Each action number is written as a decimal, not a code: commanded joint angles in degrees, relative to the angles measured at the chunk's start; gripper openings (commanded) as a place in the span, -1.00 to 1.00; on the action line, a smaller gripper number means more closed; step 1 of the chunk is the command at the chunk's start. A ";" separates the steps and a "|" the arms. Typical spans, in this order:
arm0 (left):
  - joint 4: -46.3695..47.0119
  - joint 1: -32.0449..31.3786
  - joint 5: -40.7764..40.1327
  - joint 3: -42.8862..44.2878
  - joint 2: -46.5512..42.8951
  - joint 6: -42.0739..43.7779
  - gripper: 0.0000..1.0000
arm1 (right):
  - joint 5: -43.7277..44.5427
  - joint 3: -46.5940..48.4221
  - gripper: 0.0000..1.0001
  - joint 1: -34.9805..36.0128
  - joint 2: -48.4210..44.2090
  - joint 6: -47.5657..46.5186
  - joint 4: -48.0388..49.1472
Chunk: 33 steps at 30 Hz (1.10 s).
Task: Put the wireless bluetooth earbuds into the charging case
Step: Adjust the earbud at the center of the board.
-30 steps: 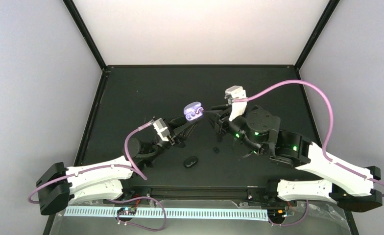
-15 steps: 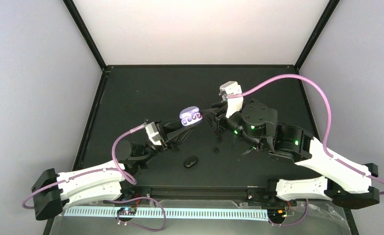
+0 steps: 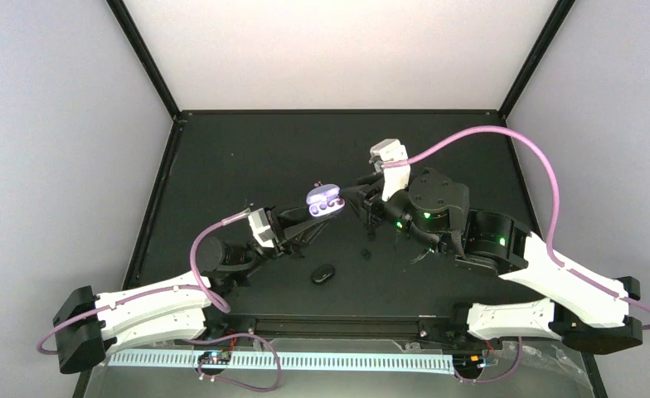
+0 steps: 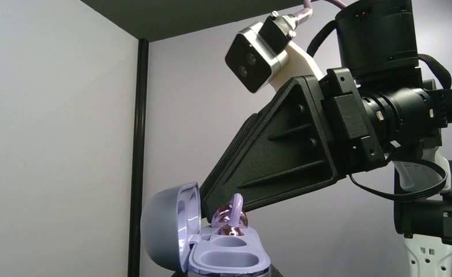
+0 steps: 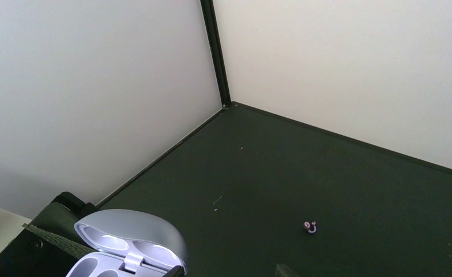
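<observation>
Here, the labels run outward from the bud at the case.

First earbud: the first earbud [image 4: 228, 214], glossy pinkish-purple, stands in the well of the charging case [image 4: 252, 266] that lies farther from the left wrist. Its stem rises above the rim, so we judge it lodged but perhaps not pressed home.

Near well: the near well [image 4: 228, 259], on the side toward the left wrist, holds nothing.

Lid: the lid [image 4: 161, 231] is swung fully open, to the left of the wells as the left wrist camera sees them.

Left gripper: the left gripper [image 3: 313, 213] has its fingers pressed together on the base of the case and holds it clear of the table [image 3: 247, 157].

Right gripper: the right gripper [image 3: 357, 197] faces the left one across the case. One finger [image 4: 270, 167] reaches down to the raised bud, touching it or just beside it. We cannot tell whether the jaws are spread or pinching the bud.

Second earbud: the second earbud [image 5: 311, 227], also pinkish-purple, lies loose on the table ahead of the right gripper and well apart from it.

Other items: a dark bud [image 3: 365, 251] lies on the table on the base side of the right gripper. A closed black case [image 3: 322, 273] lies between the arms, nearer their bases than either gripper.

Progress: we judge the purple pair about half done. One bud is at its well, and one is yet to be fetched and seated.
</observation>
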 commanded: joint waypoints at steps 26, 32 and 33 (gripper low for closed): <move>-17.07 -0.35 -6.89 -4.46 -16.88 -2.23 -0.97 | -13.51 -11.05 0.13 -14.90 -5.78 4.83 5.05; -33.94 -0.35 -11.31 -4.96 -32.74 -1.76 -0.97 | -20.48 -23.62 0.11 -21.88 1.13 7.76 21.75; -35.78 -0.35 -11.89 -4.83 -34.65 -1.12 -0.97 | -20.75 -24.18 0.10 -22.46 4.00 8.18 24.20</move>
